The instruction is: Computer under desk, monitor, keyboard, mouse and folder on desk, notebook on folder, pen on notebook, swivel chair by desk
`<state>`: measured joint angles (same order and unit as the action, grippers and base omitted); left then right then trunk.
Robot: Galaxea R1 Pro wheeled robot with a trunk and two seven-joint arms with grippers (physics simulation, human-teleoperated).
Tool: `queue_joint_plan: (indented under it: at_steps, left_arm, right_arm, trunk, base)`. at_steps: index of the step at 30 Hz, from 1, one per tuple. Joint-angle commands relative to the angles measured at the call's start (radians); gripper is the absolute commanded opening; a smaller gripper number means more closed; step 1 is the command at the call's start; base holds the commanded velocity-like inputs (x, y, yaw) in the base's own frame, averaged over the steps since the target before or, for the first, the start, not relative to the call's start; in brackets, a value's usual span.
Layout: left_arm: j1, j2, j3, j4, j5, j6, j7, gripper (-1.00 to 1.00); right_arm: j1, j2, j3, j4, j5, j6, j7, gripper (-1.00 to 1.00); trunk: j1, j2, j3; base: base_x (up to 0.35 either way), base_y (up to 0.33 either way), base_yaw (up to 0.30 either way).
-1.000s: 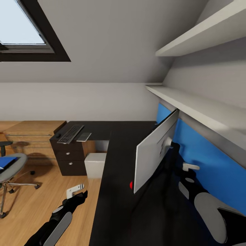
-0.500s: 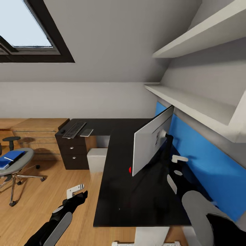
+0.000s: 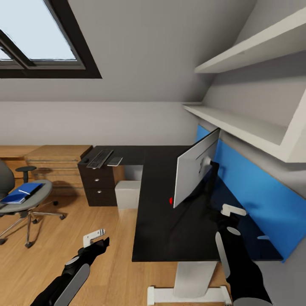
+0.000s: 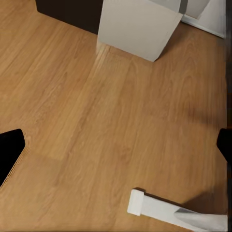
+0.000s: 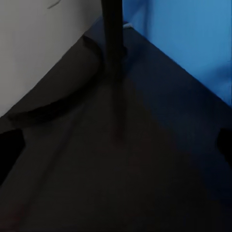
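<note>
Far left, the grey upholstered swivel chair point(image 3: 23, 199) stands on the oak plank floor point(image 3: 106, 263), well apart from the desk, with the flat bright blue folder point(image 3: 19, 193) on its seat; something thin and white lies on the folder, too small to name. Your left gripper point(image 3: 94, 239) hangs over bare floor, holding nothing, and its dark fingertips point(image 4: 9, 152) show at opposite edges of the left wrist view, so they're apart. Next, the slim dark-keyed keyboard point(image 3: 100, 158) sits on the far wing of the long black-topped desk point(image 3: 165, 225), a small thin grey notebook point(image 3: 114, 161) just beside it. The light grey boxy computer tower point(image 3: 127, 194) is already under the desk. The wide monitor with pale grey back point(image 3: 196, 172) stands on the desk, angled against the blue wall panel point(image 3: 259, 204). Your right gripper point(image 3: 231, 211) hovers over the desktop behind the monitor's stand point(image 5: 112, 38), fingers spread, empty.

Judgement: monitor step looks in hand or just finished. Next you likely fetch the keyboard, which calls for moving toward the far wing.
</note>
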<state>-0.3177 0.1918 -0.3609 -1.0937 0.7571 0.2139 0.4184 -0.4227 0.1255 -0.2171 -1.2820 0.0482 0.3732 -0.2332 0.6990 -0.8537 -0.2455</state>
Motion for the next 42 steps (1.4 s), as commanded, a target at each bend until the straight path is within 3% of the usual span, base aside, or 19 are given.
queue_joint_plan:
  at_steps: [1,11,15,17,19,21,23,24,27,29,33,42]
  left_arm:
    - [-0.001,0.001,-0.004,-0.002,0.007,0.001,0.008,1.0]
    - [-0.001,0.001,-0.023,0.0,0.009,0.003,0.008,1.0]
    - [-0.001,0.0,-0.026,0.013,0.009,0.004,0.011,1.0]
    - [-0.001,0.0,-0.027,0.018,0.008,0.003,0.012,1.0]
    - [-0.001,0.0,-0.027,0.022,0.007,0.002,0.012,1.0]
    - [-0.001,0.0,-0.027,0.023,0.006,0.001,0.012,1.0]
    - [-0.001,0.0,-0.027,0.024,0.006,0.001,0.012,1.0]
    - [-0.001,0.001,-0.026,0.024,0.007,0.001,0.012,1.0]
    - [-0.001,0.001,-0.026,0.024,0.008,0.001,0.013,1.0]
    - [-0.001,0.0,-0.026,0.024,0.008,0.001,0.013,1.0]
    - [-0.001,0.0,-0.026,0.024,0.009,0.001,0.013,1.0]
    - [-0.001,0.0,-0.029,0.024,0.009,0.001,0.011,1.0]
  right_arm:
    - [0.0,0.002,-0.001,-0.003,0.005,0.007,0.0,1.0]
    - [0.015,0.003,0.033,-0.008,0.004,0.008,0.003,1.0]
    - [0.027,0.003,0.078,-0.01,0.007,-0.023,-0.012,1.0]
    - [0.029,0.004,0.103,-0.008,0.008,-0.064,-0.045,1.0]
    - [0.031,0.005,0.143,-0.004,0.008,-0.119,-0.134,1.0]
    - [0.039,0.01,0.211,-0.001,0.007,-0.161,-0.266,1.0]
    - [0.042,0.012,0.257,0.002,0.007,-0.179,-0.338,1.0]
    - [0.044,0.011,0.304,0.008,0.008,-0.199,-0.407,1.0]
    - [0.045,0.009,0.364,0.022,0.008,-0.235,-0.493,1.0]
    - [0.046,0.007,0.422,0.049,0.016,-0.298,-0.575,1.0]
    - [0.048,0.004,0.448,0.069,0.036,-0.334,-0.608,1.0]
    - [0.048,-0.019,0.452,0.073,0.042,-0.342,-0.614,1.0]
  trunk:
    - [0.0,-0.001,-0.002]
    - [0.0,-0.001,-0.002]
    - [0.0,-0.001,-0.002]
    - [0.0,-0.001,-0.002]
    - [0.0,-0.001,-0.002]
    - [0.0,-0.001,-0.002]
    - [0.0,-0.001,-0.002]
    - [0.0,-0.001,-0.002]
    - [0.0,-0.001,-0.002]
    - [0.0,-0.001,-0.002]
    - [0.0,-0.001,-0.002]
    - [0.0,-0.001,-0.002]
  base:
    - [-0.06,0.312,0.0]
    - [-0.014,0.326,0.0]
    - [0.106,0.308,0.0]
    - [0.228,0.251,0.0]
    - [0.265,0.224,0.0]
    - [0.286,0.207,0.0]
    - [0.292,0.201,0.0]
    - [0.295,0.194,0.0]
    - [0.298,0.175,0.0]
    - [0.308,0.11,0.0]
    - [0.214,0.03,0.0]
    - [0.125,0.003,0.0]
